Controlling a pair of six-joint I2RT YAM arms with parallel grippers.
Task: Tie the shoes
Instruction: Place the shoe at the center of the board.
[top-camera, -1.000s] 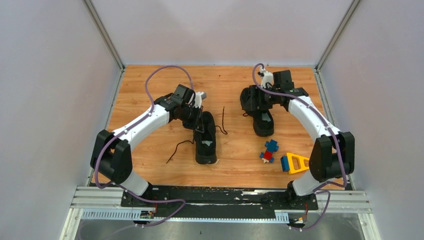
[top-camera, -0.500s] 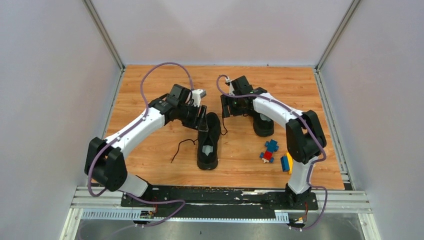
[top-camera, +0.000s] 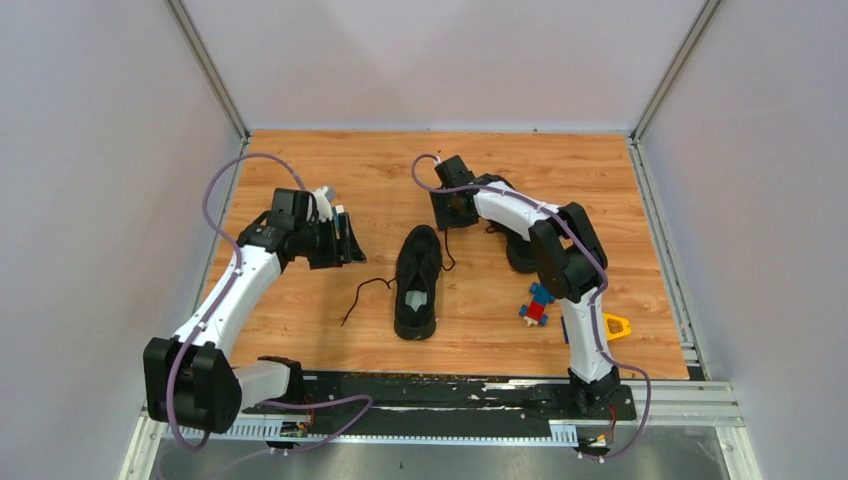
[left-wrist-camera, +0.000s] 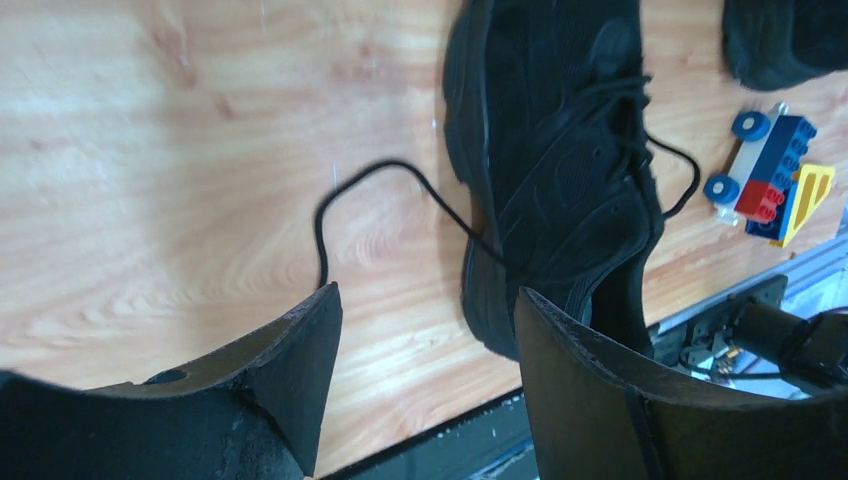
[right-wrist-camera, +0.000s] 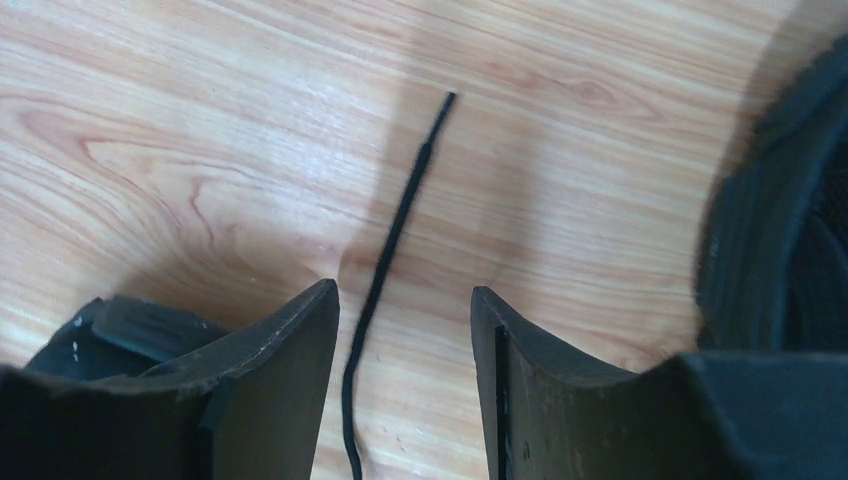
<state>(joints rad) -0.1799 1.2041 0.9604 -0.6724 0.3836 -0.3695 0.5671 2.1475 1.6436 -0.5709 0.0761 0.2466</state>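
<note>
Left gripper (left-wrist-camera: 427, 293): my jaws are wide with nothing in them, hovering left of the middle shoe (top-camera: 416, 285) and apart from it.
Right gripper (right-wrist-camera: 401, 290): my jaws are apart, straddling 1 loose lace end (right-wrist-camera: 400, 215) flat on the table (top-camera: 300, 160), not pinched.
Other shoe (top-camera: 522, 255): partly behind my right arm, near the toy blocks (top-camera: 538, 303).

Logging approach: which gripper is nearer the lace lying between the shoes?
Right. The right gripper has the lace between its open jaws; the left gripper is left of the middle shoe, apart.
</note>
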